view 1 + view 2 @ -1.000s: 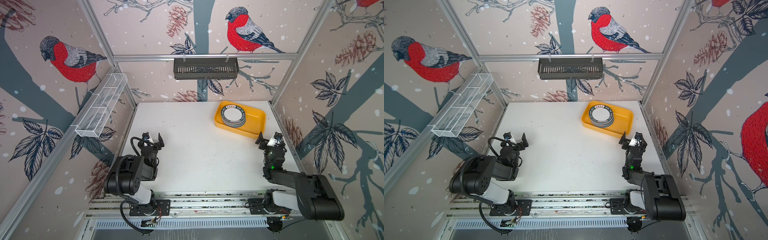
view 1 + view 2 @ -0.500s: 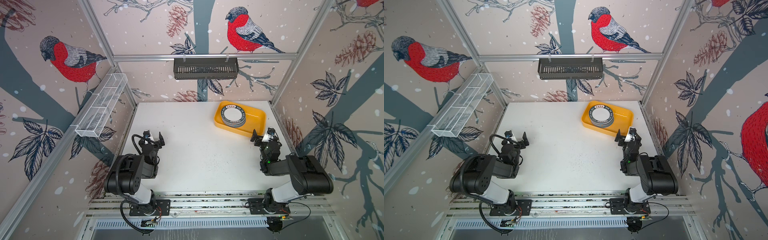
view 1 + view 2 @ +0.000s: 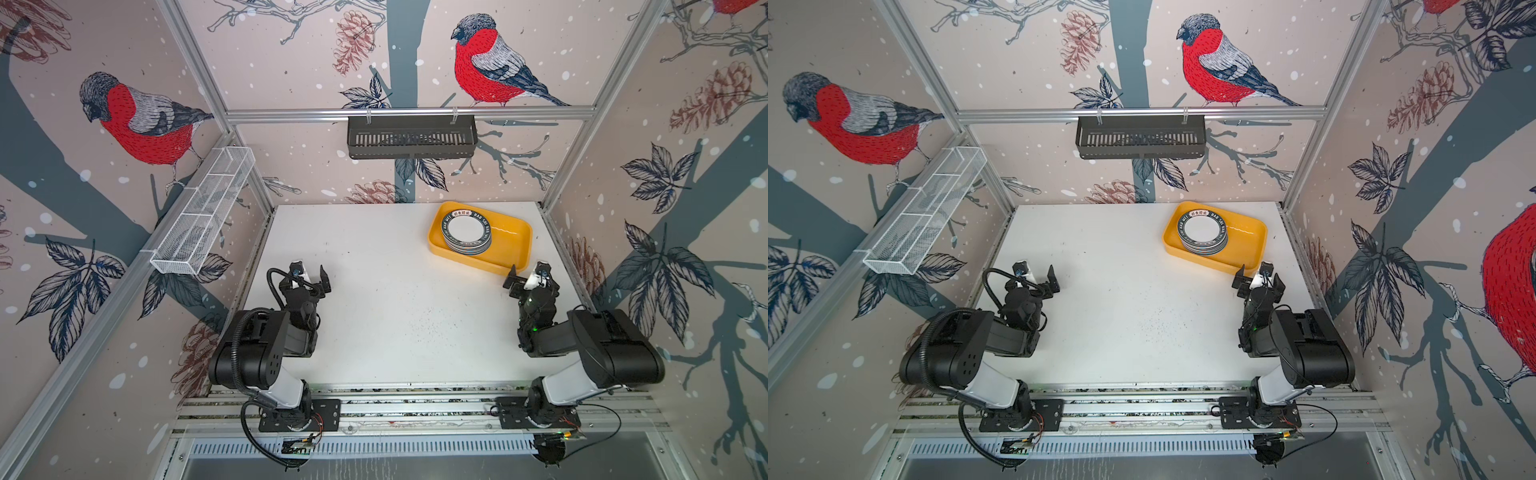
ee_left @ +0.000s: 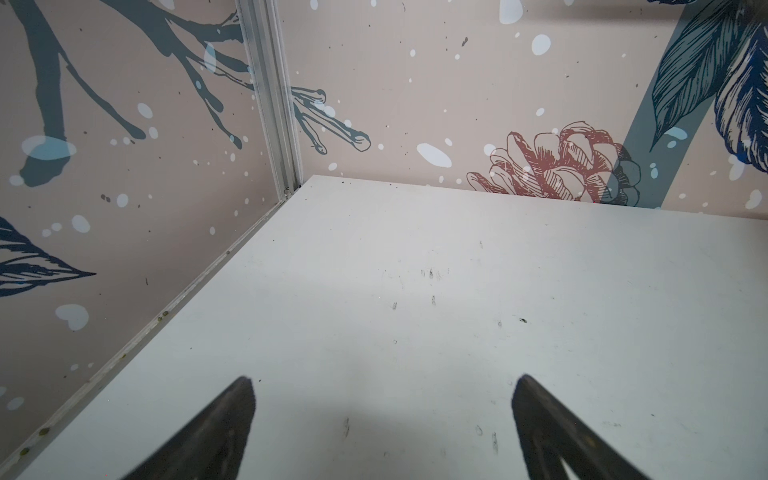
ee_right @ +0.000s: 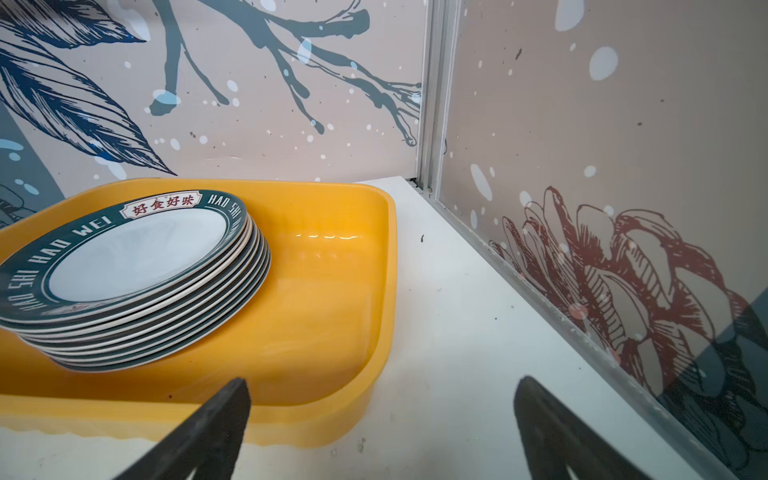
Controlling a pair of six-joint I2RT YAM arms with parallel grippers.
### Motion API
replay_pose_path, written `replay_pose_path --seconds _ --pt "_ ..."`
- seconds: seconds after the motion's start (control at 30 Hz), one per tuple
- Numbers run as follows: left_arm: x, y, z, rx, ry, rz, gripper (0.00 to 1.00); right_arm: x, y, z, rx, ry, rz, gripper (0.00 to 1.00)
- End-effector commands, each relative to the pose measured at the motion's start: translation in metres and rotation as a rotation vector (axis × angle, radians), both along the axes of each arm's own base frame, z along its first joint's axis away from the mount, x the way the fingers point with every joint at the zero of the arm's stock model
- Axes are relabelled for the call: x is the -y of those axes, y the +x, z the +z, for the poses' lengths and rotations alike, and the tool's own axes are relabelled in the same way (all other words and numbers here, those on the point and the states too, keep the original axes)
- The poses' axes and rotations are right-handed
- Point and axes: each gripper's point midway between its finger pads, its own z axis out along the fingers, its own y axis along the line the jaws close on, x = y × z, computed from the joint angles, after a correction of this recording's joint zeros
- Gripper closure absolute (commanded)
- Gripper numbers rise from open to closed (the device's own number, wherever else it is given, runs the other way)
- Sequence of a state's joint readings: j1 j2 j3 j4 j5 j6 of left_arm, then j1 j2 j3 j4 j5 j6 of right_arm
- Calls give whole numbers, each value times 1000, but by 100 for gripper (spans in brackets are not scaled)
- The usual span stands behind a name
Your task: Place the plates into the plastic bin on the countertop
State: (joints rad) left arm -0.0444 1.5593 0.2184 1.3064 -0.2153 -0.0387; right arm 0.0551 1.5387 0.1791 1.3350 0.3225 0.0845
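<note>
Plates [image 3: 466, 231], location? (desk)

All I can see sit in one stack inside the plastic bin [image 3: 513, 245], at its left end; the other end shows bare yellow floor. Top plate: white centre, dark rim lettered HAO SHI HAO WEI; the right wrist view shows that plate [image 5: 137, 266] plainly. Rims below it show dark and pale edges. (me)

And the bin itself? (desk)

On the worktop [image 3: 395, 299], far right quarter, near the back corner, skewed to the walls. Both top views show the bin [image 3: 1250, 239] there. (me)

Right end effector [image 3: 532, 279]? (desk)

Hangs just beside the bin's near right corner. Jaws spread wide, nothing gripped. In its wrist view one finger [image 5: 208, 428] overlaps the bin's near wall; whether it touches I cannot tell. (me)

Left end effector [image 3: 309, 277]? (desk)

Over bare worktop on the left side, well apart from the bin. Jaws wide too, only white surface between the fingers [image 4: 216, 432]. I hold nothing on either arm. (me)
</note>
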Motion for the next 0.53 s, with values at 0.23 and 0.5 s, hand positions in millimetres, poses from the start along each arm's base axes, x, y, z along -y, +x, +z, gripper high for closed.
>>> replay_pose_path --seconds 0.23,0.5 --pt "4 4 7 15 36 -16 4 6 1 8 36 14 -38 0" --pt "7 3 7 19 41 -31 4 5 -1 9 46 24 -19 0"
